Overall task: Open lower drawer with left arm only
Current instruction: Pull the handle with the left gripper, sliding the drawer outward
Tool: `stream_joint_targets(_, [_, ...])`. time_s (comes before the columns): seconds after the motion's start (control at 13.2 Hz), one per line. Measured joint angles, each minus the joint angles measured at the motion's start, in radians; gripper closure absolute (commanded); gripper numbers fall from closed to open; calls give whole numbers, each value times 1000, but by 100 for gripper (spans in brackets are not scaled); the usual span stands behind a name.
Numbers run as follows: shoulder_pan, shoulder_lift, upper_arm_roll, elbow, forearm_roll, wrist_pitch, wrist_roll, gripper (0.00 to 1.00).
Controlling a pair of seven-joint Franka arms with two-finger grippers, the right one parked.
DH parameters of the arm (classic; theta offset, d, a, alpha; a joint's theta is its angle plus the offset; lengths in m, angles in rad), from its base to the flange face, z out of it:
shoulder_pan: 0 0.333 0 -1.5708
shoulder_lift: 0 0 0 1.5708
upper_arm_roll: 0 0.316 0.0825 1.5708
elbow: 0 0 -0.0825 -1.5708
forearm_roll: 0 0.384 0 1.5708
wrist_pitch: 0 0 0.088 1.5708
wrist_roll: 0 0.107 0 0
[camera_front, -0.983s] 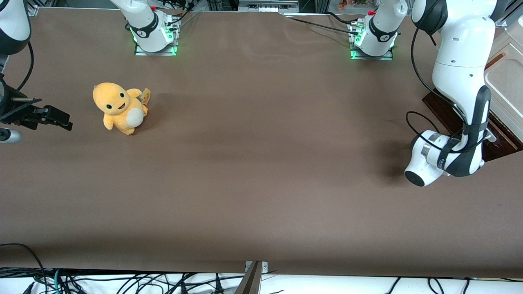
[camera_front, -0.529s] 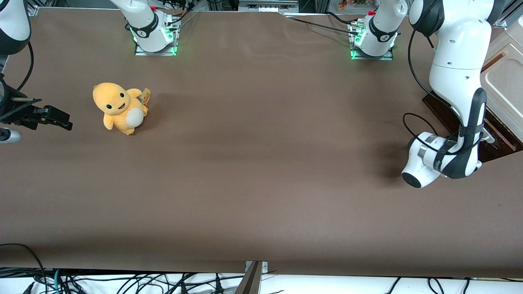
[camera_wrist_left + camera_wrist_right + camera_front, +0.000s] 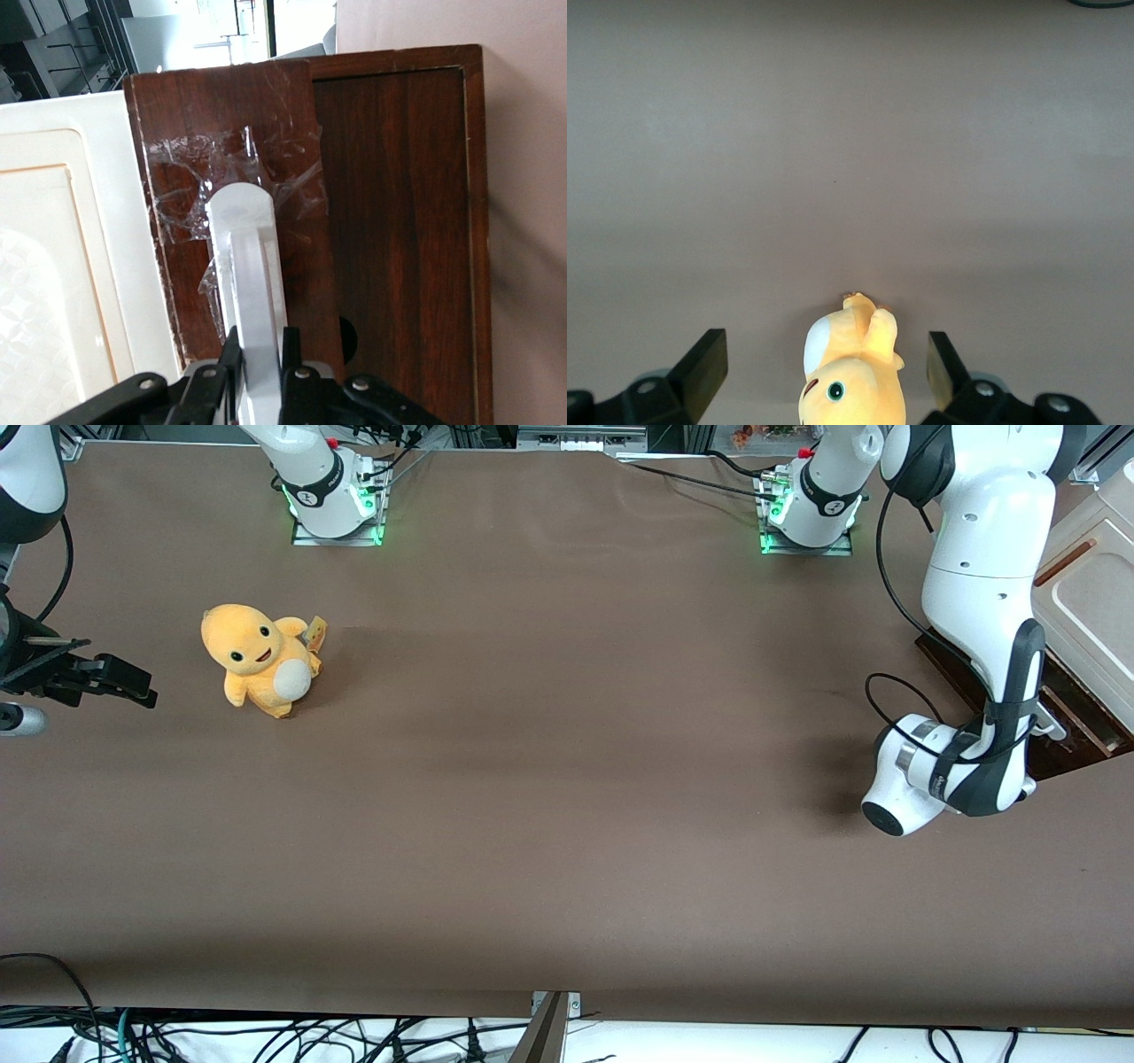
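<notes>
The lower drawer's dark brown front (image 3: 283, 115), patched with clear tape, carries a long white bar handle (image 3: 251, 257). My left gripper (image 3: 263, 354) is shut on that handle, one black finger pressed against each side of the bar. In the front view the left arm (image 3: 974, 593) reaches down at the working arm's end of the table. Its wrist covers the gripper there. Only a tip of the handle (image 3: 1054, 732) and part of the dark brown drawer (image 3: 1076, 722) show beside it.
The cream cabinet (image 3: 1090, 602) stands above the drawer at the table's edge, on a dark wooden board (image 3: 943, 657). An orange plush toy (image 3: 259, 657) sits toward the parked arm's end. Two arm bases with green lights (image 3: 335, 491) (image 3: 811, 500) stand farthest from the front camera.
The left arm's wrist has shifted a little toward the parked arm's end of the table, still gripping the handle. The plush toy has not moved.
</notes>
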State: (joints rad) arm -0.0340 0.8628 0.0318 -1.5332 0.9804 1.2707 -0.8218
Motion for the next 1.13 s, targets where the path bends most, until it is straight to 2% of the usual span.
stream_joint_targets(1.13, [-32, 25, -6, 66, -25, -24, 24, 100])
